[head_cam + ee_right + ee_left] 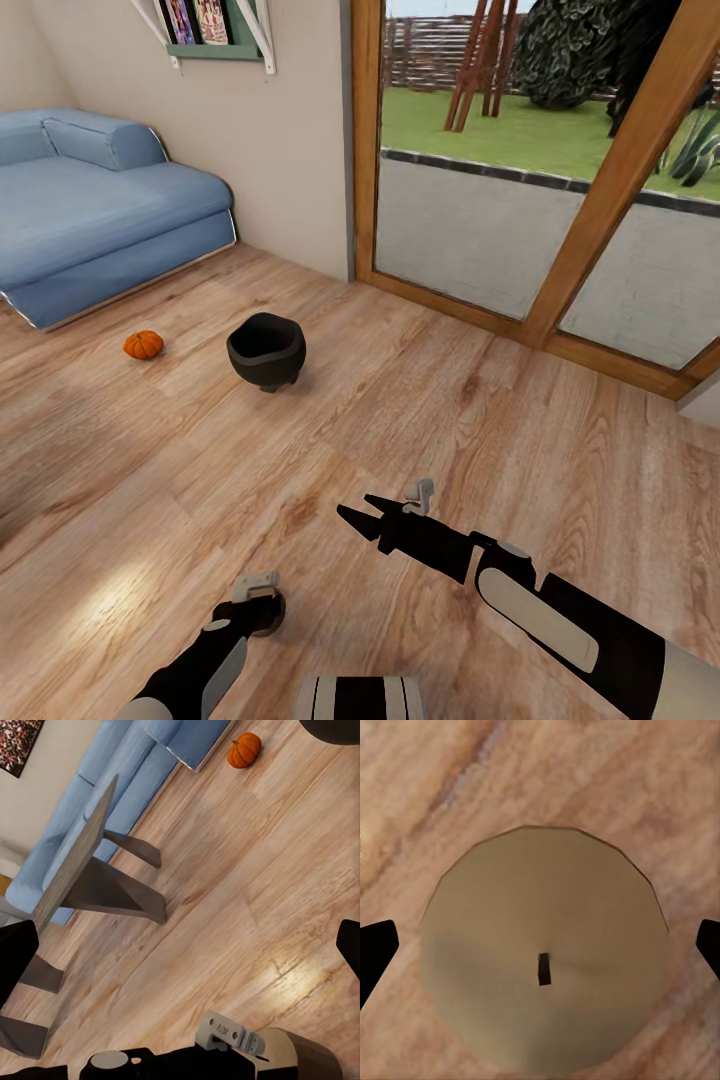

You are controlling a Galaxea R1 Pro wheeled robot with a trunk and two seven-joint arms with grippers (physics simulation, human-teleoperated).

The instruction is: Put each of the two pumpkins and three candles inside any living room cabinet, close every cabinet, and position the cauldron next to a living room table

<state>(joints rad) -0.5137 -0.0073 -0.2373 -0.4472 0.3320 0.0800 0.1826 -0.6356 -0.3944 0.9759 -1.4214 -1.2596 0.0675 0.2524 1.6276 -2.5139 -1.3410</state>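
Nearest the robot, left gripper (262, 612) points straight down at the wood floor (480, 420). Left wrist view: a candle (544, 960) seen from above, round beige top with dark wick, standing on the floor between the two dark fingertips (376, 952). Fingertips sit at the frame edges, apart from the candle, so jaws spread wide and nothing gripped.

Right gripper (362, 514) held out low over the floor, just ahead of the left one, pointing left-forward. Black fingers (352, 520) look parted, nothing between them; right wrist view has tips at the opposite frame edges, so released.

Right wrist view also shows the left arm's wrist (225, 1039) close below, then the table (75, 859) on slanted legs, edge-on, beside the blue sofa (120, 772).

Farther out in head view: black cauldron (266, 350) upright on the floor, mouth open. Orange pumpkin (143, 344) to its left, apart from it, near the sofa front. Behind: beige wall, wood-framed glass door (470, 230) with patio and lawn outside.
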